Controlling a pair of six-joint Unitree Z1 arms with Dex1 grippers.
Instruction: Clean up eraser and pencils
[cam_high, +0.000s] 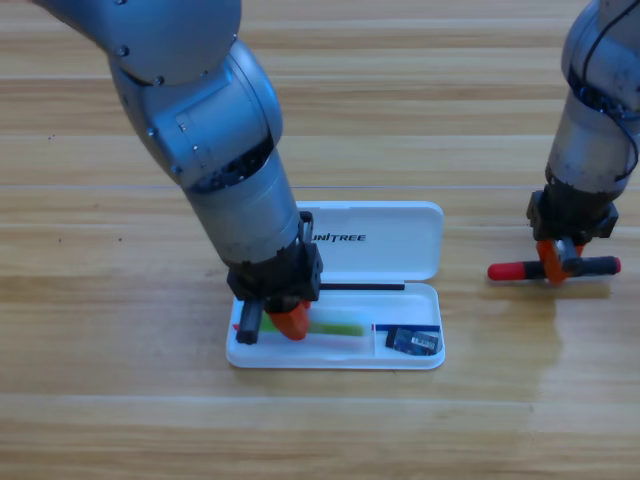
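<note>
So, nearest to me on the desk (120, 420) sits the white case (400, 262), lid thrown back, and I count two of the three items already inside it. The eraser (414, 342) lies flat in the small compartment at the tray's right end. The green pencil (338, 325) lies along the long compartment to its left, only its right part showing, because my left gripper (280, 318) is down over its other end at the left side of the tray. I cannot tell from up here whether that gripper is clamped on the green pencil or has let go; the view does not settle it.

Further back and out to the right, well apart from the case, the red-capped pencil (510, 270) is held just above the bare desk, red cap pointing left. My right gripper (557, 262) is down on its middle, orange jaws either side of the barrel and closed on it.

What is left, as I read it: carry that last pencil across into the long compartment beside the green one, and perhaps shut the lid
</note>
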